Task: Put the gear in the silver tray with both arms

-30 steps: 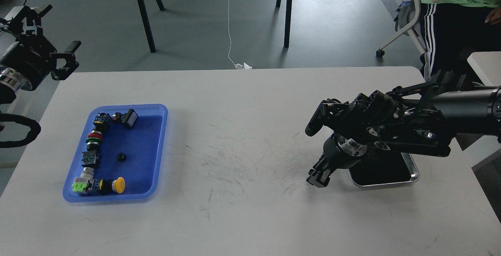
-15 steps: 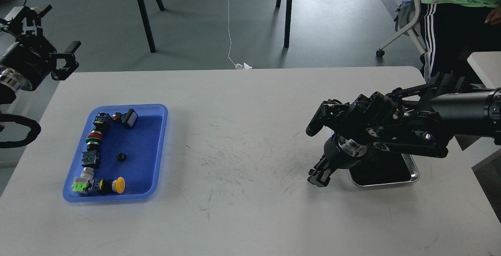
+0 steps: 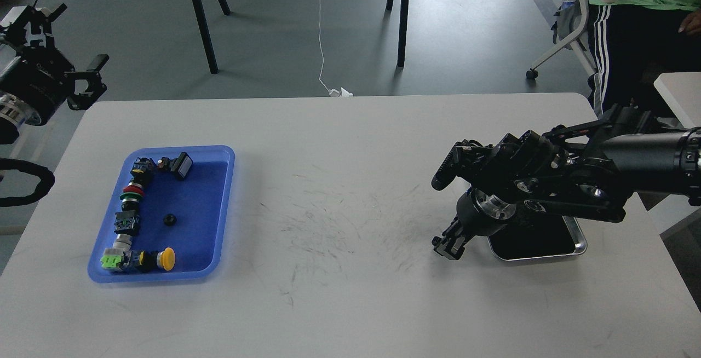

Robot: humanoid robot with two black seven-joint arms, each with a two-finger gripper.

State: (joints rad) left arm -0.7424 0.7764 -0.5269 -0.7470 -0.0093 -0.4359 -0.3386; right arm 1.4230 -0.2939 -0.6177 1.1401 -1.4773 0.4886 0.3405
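— Since a second ago our right gripper [image 3: 449, 246] drifts slightly right, beside the silver tray [image 3: 575, 249]; its opening we cannot tell.

— Our left gripper [image 3: 87, 81], spread wide, holds still away from the blue tray [image 3: 219, 205]. We risk knocking the silver tray.

A single head-mounted camera is looking forward and down from above the near edge of the white rectangular table [image 3: 350, 194], taking in the whole top from a moderate distance. It is also catching the grey floor [image 3: 306, 29] beyond the far edge, with the black arms entering at the left and right edges of the view.
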